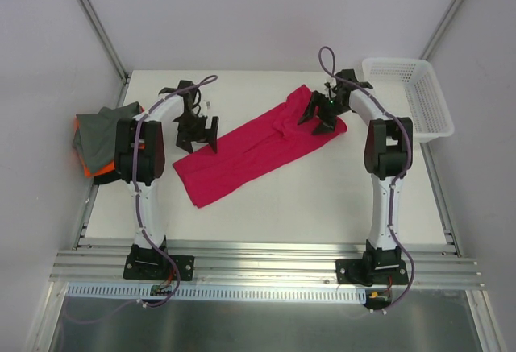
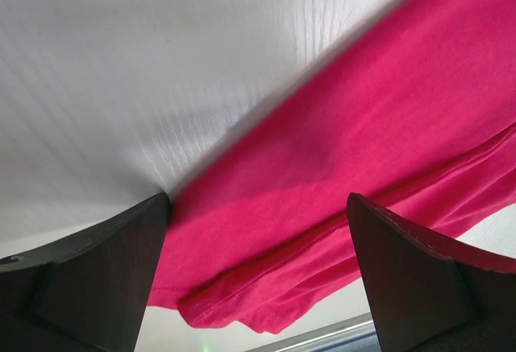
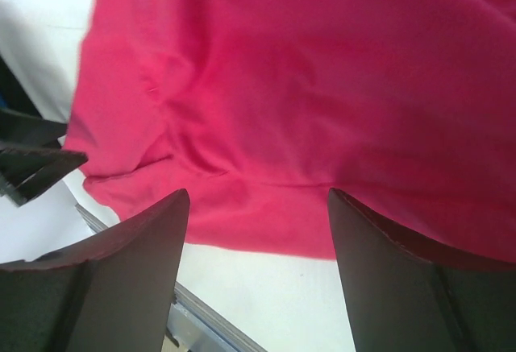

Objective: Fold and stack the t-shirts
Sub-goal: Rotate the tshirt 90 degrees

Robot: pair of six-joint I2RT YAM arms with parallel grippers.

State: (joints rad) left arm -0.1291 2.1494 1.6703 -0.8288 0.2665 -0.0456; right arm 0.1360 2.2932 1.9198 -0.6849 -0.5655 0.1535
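pink shirt (image 1: pixel 258 147) lies spread in a long band on the white table (image 1: pixel 322 199), slanting from the lower left of centre up to the upper right of centre. left gripper (image 1: pixel 201 138) hangs at the band's left end, jaws apart. right gripper (image 1: pixel 324 117) sits over the upper right end, jaws apart too. grey shirt (image 1: pixel 109 130) lies on an orange shirt (image 1: pixel 83 165) at the left edge of the frame, at the table's side and well apart from the pink one. basket (image 1: pixel 407 64) stands in the upper right, near the right arm.

left wrist: pink shirt (image 2: pixel 363 175) fills the right and lower centre, its edge running from lower left to upper right, with a doubled hem near the bottom. bare table (image 2: pixel 121 70) takes the upper left. left gripper (image 2: pixel 258 203) has its jaws wide apart in the bottom corners, with no cloth pinched.

right wrist: pink shirt (image 3: pixel 322 86) covers most of the frame and is creased at left centre. table (image 3: pixel 266 296) shows at bottom centre. right gripper (image 3: pixel 258 199) has its jaws apart over the cloth's edge, clamping nothing.
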